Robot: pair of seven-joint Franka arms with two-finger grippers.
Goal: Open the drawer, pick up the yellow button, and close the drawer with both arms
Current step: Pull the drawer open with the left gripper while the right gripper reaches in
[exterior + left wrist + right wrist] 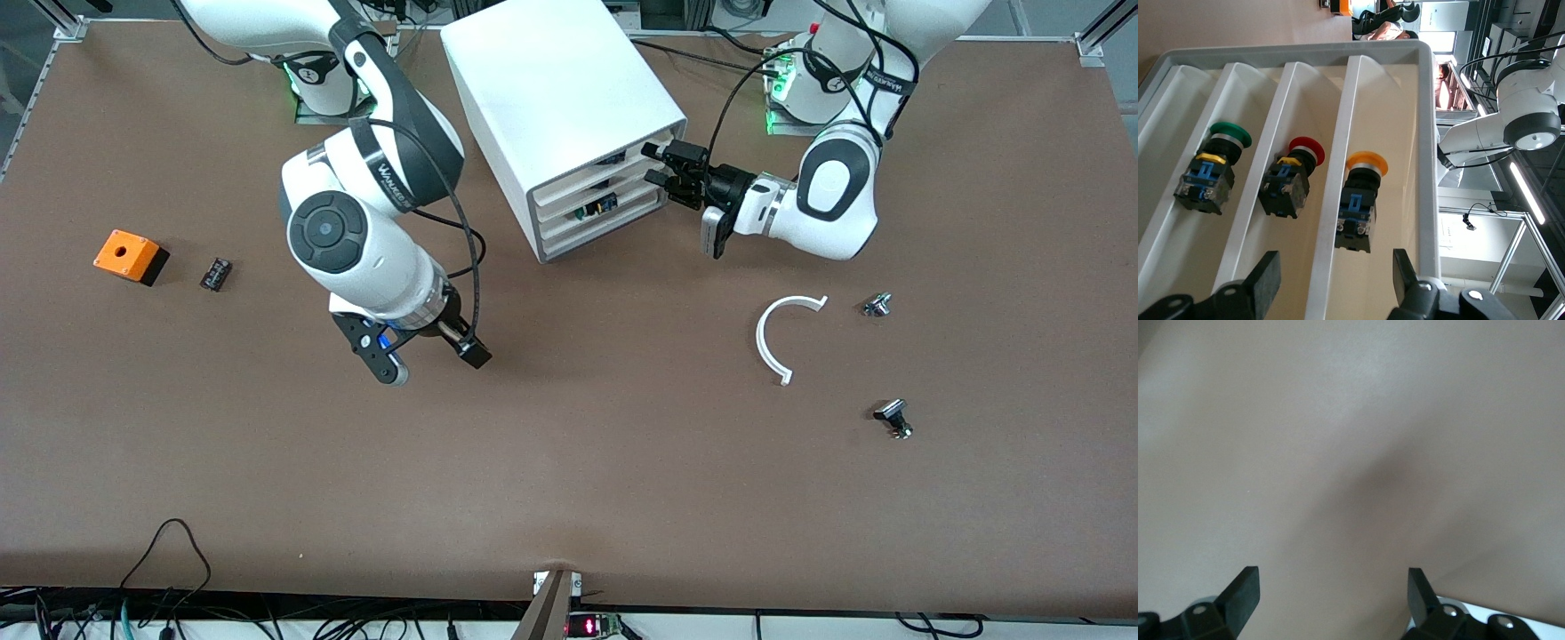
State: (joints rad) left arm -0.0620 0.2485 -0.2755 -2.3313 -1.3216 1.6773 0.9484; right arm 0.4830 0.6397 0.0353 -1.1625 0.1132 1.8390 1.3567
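The white cabinet (569,107) stands near the arms' bases, its stacked drawers facing the left arm's end of the table. In the left wrist view the button (1367,163), orange-yellow cap on a black body, lies in the drawer (1405,120) next to the grey rim. Drawers beside it hold a red-capped (1306,148) and a green-capped button (1230,135). My left gripper (652,164) (1335,277) is at the cabinet's front, open, its fingers either side of a white drawer lip without touching it. My right gripper (434,363) (1331,583) hangs open over bare table, holding nothing.
An orange square box (131,256) and a small black part (216,273) lie toward the right arm's end. A white curved strip (775,338) and two small metal parts (877,305) (893,420) lie toward the left arm's end, nearer the front camera than the cabinet.
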